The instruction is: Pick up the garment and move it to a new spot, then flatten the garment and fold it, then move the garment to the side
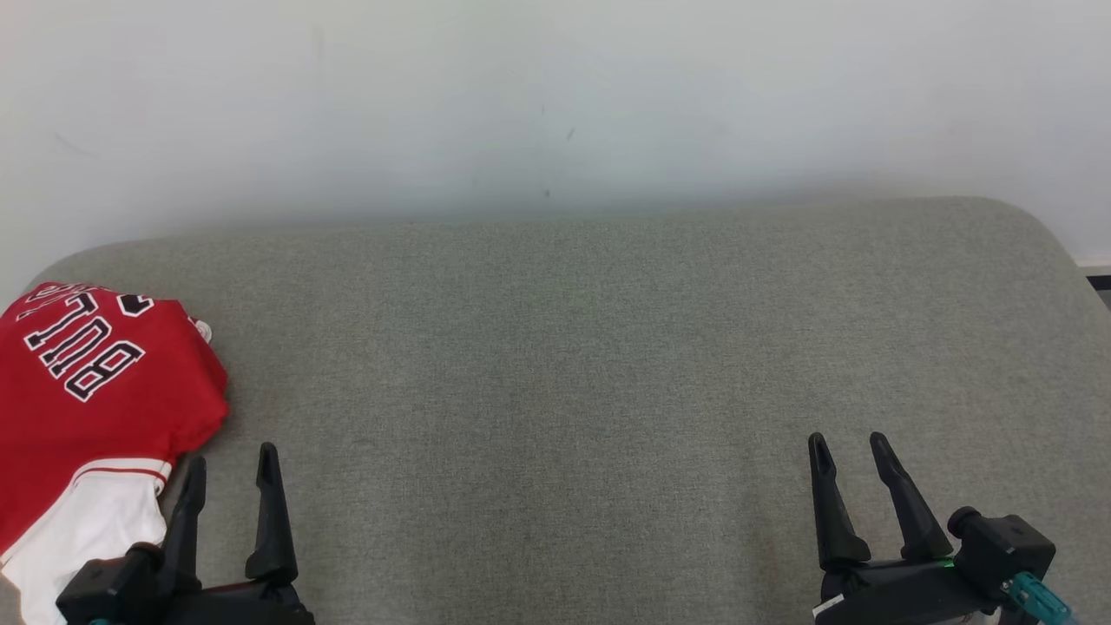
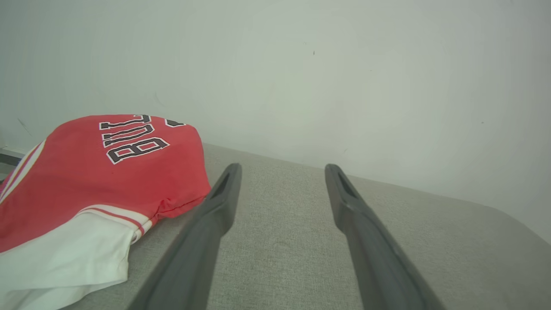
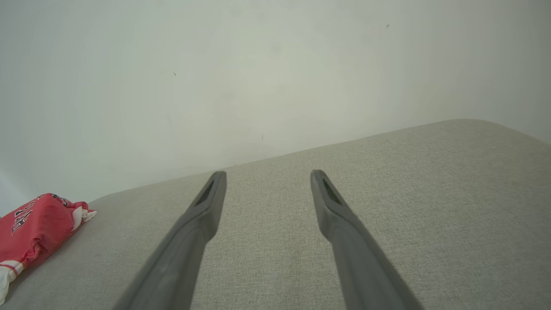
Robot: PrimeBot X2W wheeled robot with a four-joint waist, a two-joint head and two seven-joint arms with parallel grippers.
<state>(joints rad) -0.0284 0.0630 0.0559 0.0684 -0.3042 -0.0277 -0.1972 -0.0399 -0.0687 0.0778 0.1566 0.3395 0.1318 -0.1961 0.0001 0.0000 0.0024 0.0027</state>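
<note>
Garment position. The garment (image 1: 87,408) lies at the far left edge of the grey-green cushion (image 1: 555,347), on the robot's left, and runs out of the head view at the left and bottom edges. The left gripper (image 1: 233,458) sits just to the right of the garment's near end. Its left finger is just beside the red-striped hem, and contact cannot be confirmed. In the left wrist view the garment (image 2: 107,181) lies to the left of the fingers, and its right edge meets the outline of the left finger. The right gripper (image 1: 847,438) is well apart from the garment, across the cushion at the lower right. In the right wrist view the garment (image 3: 34,228) appears small at the far left edge.

Gripper state. The left gripper's fingers are spread, with bare cushion between them and nothing held. The right gripper's fingers are likewise spread and empty. Both grippers point toward the wall (image 1: 555,87).

Orientation. The garment's long axis runs roughly from the robot toward the wall, leaning slightly left. The lettered end points toward the wall and the white end points toward the robot.

Appearance. The garment is a compact, rounded bundle rather than a flat sheet. The far part is red with black block letters outlined in white. The near part is white and is separated from the red by a white band with a thin red stripe. A small white piece shows at the far right edge.
</note>
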